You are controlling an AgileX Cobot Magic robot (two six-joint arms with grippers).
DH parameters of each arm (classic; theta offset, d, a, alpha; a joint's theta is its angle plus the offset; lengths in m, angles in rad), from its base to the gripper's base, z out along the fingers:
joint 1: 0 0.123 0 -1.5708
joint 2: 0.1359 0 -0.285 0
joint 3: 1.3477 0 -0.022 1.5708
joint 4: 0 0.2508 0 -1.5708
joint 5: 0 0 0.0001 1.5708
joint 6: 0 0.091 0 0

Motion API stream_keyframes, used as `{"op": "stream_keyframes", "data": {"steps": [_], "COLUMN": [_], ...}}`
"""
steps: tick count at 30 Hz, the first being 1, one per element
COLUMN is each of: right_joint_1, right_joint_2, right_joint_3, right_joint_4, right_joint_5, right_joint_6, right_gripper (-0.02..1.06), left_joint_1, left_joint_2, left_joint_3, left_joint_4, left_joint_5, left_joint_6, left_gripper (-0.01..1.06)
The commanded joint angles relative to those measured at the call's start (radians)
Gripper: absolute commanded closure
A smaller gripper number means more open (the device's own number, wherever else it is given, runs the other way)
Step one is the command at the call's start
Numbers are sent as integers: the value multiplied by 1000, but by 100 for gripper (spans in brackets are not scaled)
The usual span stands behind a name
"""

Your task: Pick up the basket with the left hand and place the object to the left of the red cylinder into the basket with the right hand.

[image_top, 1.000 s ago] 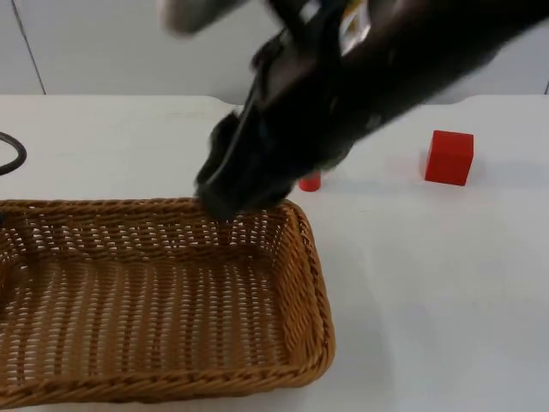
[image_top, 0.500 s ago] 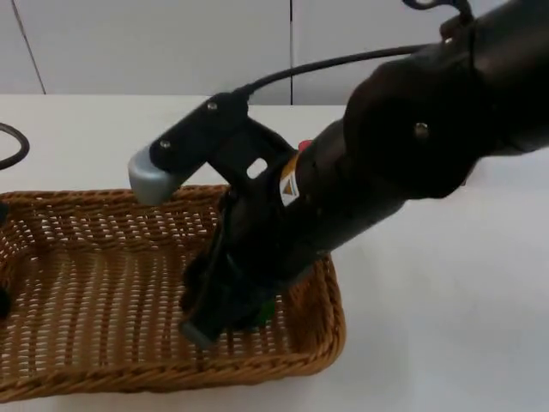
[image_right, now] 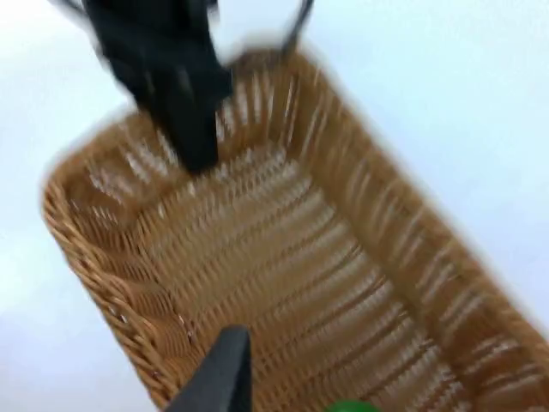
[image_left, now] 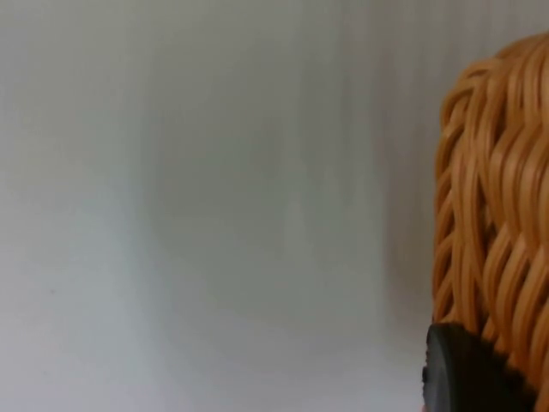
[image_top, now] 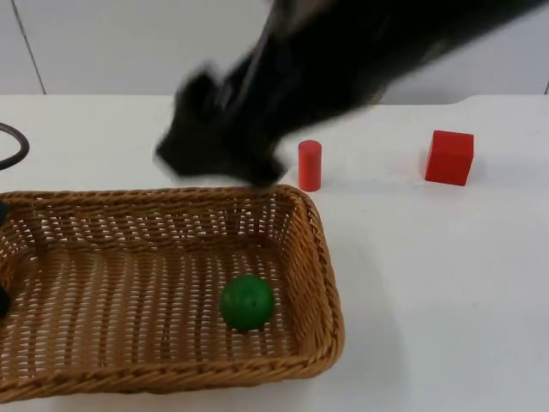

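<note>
Wicker basket (image_top: 51,249): left gripper (image_left: 467,373) at its left rim, fingers' state cannot be told. Green ball (image_top: 247,302): lying inside, toward the right end, free of both grippers. Right gripper (image_top: 214,150): blurred above the far rim, up and left of the ball, grip unreadable. Red cylinder (image_top: 310,166): upright, just beyond the basket.

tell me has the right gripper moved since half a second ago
Yes. The right gripper has lifted out of the basket and back past its far rim, toward the red cylinder, leaving the green ball inside.
</note>
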Motion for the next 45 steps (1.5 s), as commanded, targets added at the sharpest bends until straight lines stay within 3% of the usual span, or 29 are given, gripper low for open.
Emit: {"op": "stream_keyframes", "data": {"steps": [1,6,11,12,18,22,29,32,33,36,37,38,39,45], "right_joint_1": [4,4,4,4,4,4,4,4,4,4,4,4,4,4], "right_joint_2": [-86,-264,-475,-517,-672,-814,-901,-932,-932,-942,-942,-942,-942,-942], "right_joint_3": [-3,26,147,172,284,361,369,369,369,369,369,369,369,369], "right_joint_4": [-15,-21,-48,-50,-106,-224,-279,-336,-336,-390,-390,-408,-420,-439], "right_joint_5": [51,69,49,50,57,101,238,293,293,317,317,324,331,331], "right_joint_6": [-3,-3,38,38,107,218,265,305,305,357,357,371,373,373], "right_gripper": [-1,-1,-1,-1,-1,-1,-1,-1,-1,-1,-1,-1,-1,-1], "left_joint_1": [2,-54,-226,-273,-378,-475,-521,-521,-521,-518,-518,-518,-518,-456], "left_joint_2": [-11,-11,45,75,146,229,267,267,267,267,267,267,264,204], "left_joint_3": [4,4,4,4,-3,-60,-106,-106,-106,-106,-106,-106,-106,-106], "left_joint_4": [-48,-70,-146,-198,-299,-357,-361,-363,-363,-359,-359,-353,-342,-224], "left_joint_5": [23,-2,-62,-107,-191,-232,-266,-281,-281,-279,-279,-275,-275,-267], "left_joint_6": [5,1,-11,-8,18,20,-14,-15,-15,-15,-15,-15,-7,-31], "left_gripper": [105,105,105,105,105,105,104,79,79,33,33,20,0,0]}}
